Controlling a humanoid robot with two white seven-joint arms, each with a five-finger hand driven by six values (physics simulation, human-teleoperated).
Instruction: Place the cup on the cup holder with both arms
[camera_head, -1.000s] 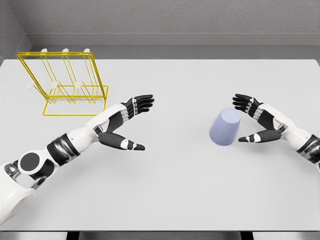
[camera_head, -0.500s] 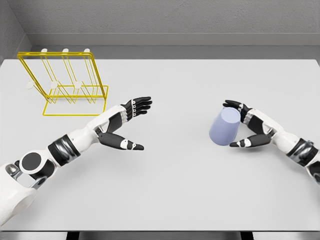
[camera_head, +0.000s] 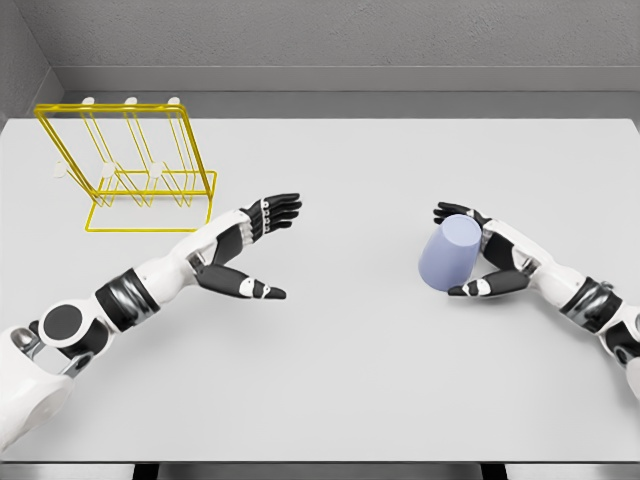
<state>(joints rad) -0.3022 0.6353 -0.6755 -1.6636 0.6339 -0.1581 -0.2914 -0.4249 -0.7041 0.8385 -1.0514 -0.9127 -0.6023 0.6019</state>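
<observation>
Right robot hand (camera_head: 478, 252) cups, perhaps touching, the upside-down cup (camera_head: 449, 253), fingers half-curled around it.

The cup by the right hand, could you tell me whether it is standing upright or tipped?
Neither: the lavender cup stands upside down, its flat end facing up.

2 white arms with black joints, each robot hand (camera_head: 248, 250) black-and-white.

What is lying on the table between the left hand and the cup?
Nothing: in the head view, only bare table separates the left hand from the cup.
</observation>
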